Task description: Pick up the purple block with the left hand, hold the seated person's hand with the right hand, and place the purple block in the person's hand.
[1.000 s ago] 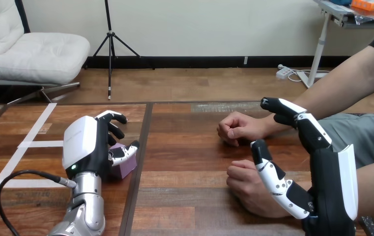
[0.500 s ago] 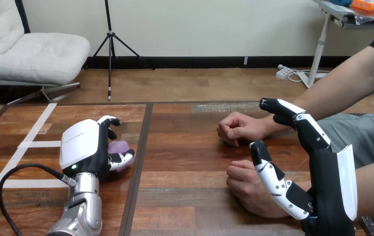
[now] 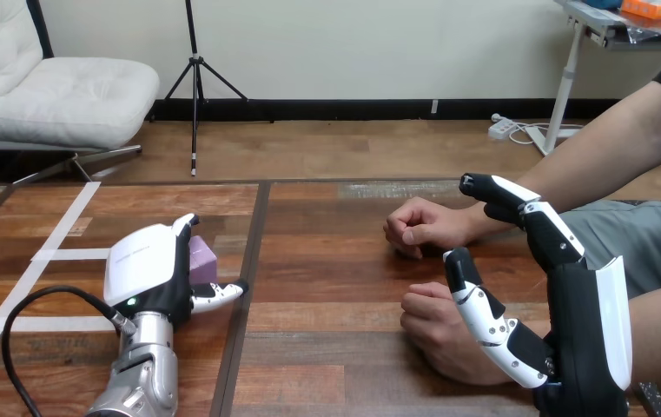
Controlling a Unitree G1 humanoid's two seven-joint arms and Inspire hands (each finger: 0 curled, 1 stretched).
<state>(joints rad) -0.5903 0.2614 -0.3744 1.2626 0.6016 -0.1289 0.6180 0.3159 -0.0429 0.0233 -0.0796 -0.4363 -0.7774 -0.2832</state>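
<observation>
Seemingly the left hand [image 3: 147,271] opens its fingers beside the block [image 3: 203,257] on the table [image 3: 335,347]; the right hand [image 3: 580,326], fingers a little bent, holds nothing beside the person's nearer hand [image 3: 431,332].

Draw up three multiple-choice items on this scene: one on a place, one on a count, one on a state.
1. Where is the purple block?
A. Against the left hand
B. In a person's palm
C. On the floor
2. How many of the person's hands rest on the table?
A. None
B. One
C. Two
3. How is the right hand?
A. Shut on the block
B. Open
C. Curled round a wrist

1 A: the block sits right by the left hand.
2 C: the farther hand and the nearer hand both lie on the wood.
3 B: its fingers are a little bent, round nothing.
</observation>
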